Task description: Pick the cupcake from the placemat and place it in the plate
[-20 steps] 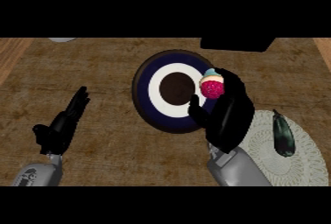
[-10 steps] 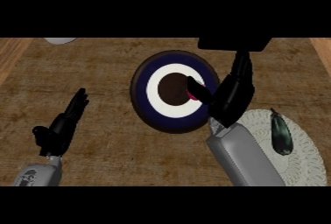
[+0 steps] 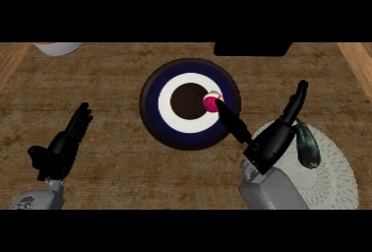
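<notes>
**The cupcake sits on the plate, and the hand is open**

The right hand (image 3: pixel 270 140) is open. Its fingers (image 3: pixel 231 120) are straight and spread wide, so it is not holding anything. One long finger points up and left, and its tip comes right to the cupcake (image 3: pixel 211 103). I cannot tell if it is touching or just beside it. Another finger sticks up and away, well apart from the cake.

The cupcake is pink and red. It rests on the plate (image 3: pixel 155 101), at the right edge of the dark middle spot, where the white ring begins. That is the place the job asks for, so I think the putting-down part is done. The spread fingers look like a hand letting go, so the cake can stay put by itself.

Under the right arm lies the white lacy placemat (image 3: pixel 330 177). The cupcake is not on it. A dark green thing (image 3: pixel 308 145) lies on the mat, just beside the hand.

The left hand (image 3: pixel 62 147) rests open at the left on the brown desk (image 3: pixel 109 83), far from the plate. This job does not need it.
</notes>
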